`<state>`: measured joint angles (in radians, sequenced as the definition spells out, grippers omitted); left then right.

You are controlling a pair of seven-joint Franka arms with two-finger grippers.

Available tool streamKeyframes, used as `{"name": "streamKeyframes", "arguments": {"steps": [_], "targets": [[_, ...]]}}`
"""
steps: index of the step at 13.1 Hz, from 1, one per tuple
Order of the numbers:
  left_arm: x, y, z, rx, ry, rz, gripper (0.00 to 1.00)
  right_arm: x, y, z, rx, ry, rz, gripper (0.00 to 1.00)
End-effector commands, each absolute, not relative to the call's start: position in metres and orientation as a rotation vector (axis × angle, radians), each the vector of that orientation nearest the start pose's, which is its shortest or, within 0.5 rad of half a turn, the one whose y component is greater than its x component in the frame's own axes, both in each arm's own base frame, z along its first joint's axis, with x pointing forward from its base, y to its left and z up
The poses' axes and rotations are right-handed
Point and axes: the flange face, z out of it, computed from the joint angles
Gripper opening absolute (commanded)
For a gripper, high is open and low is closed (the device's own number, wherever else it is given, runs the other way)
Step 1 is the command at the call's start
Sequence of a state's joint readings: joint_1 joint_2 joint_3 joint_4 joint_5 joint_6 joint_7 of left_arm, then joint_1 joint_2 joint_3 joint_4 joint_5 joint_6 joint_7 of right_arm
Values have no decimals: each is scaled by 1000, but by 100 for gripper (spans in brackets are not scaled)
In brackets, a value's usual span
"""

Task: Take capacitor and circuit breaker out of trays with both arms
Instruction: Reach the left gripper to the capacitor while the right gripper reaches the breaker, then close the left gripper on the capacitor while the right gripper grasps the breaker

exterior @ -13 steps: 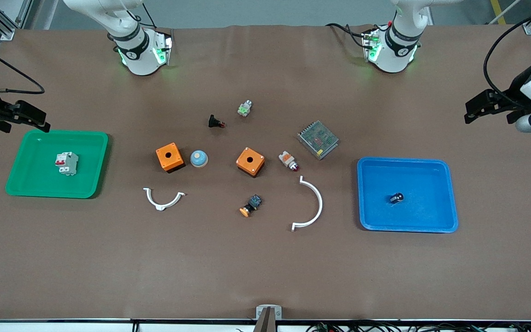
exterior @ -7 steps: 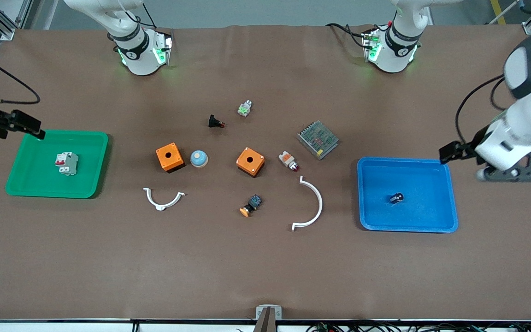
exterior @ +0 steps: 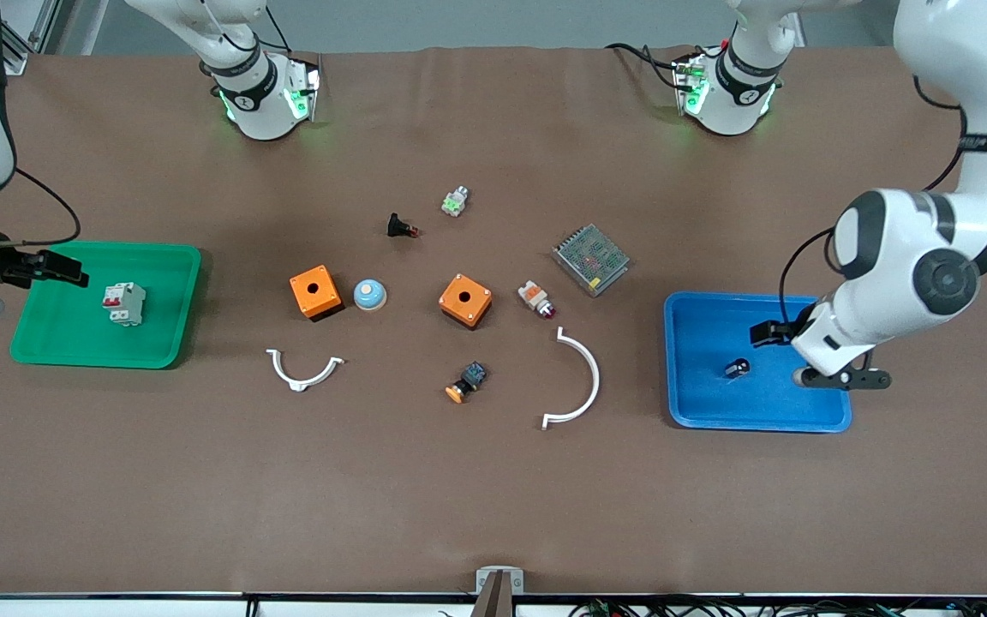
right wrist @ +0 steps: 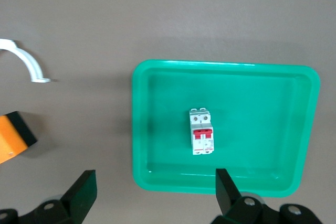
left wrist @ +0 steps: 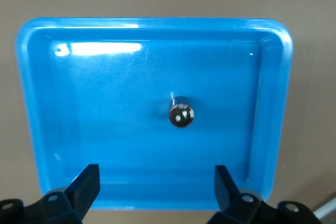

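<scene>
No readable text, labels, brands or numbers are showing anywhere. The breaker (right wrist: 201, 139) is carrying small dark marks on its white face above the red levers, but they are too small to read. The two arm bases are showing a small dark round mark each on the collar, not legible.
</scene>
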<state>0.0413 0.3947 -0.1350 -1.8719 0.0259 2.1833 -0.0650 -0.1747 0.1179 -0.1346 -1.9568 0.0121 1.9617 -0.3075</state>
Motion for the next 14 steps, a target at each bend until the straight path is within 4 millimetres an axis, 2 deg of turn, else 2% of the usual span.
{"name": "streamKeyframes", "arguments": {"steps": [1, 2, 3, 7, 9, 10, 14], "targets": [[631, -57, 263, -3180, -32, 93, 80, 550, -198, 355, -3104, -55, 236, 100], [634, -60, 253, -3185, -75, 66, 78, 550, -211, 337, -3104, -63, 237, 100], [636, -62, 247, -3186, -111, 55, 78, 553, -217, 321, -3111, -90, 224, 100], [639, -75, 226, -3191, -140, 60, 76, 556, -223, 274, -3122, -121, 278, 100], [638, -74, 210, -3193, -149, 73, 71, 551, -227, 259, -3156, -194, 366, 100], [637, -74, 207, -3193, -156, 76, 70, 546, -235, 249, -3147, -171, 390, 100], [632, -71, 192, -3187, -166, 119, 63, 541, -237, 236, -3130, -154, 436, 100]]}}
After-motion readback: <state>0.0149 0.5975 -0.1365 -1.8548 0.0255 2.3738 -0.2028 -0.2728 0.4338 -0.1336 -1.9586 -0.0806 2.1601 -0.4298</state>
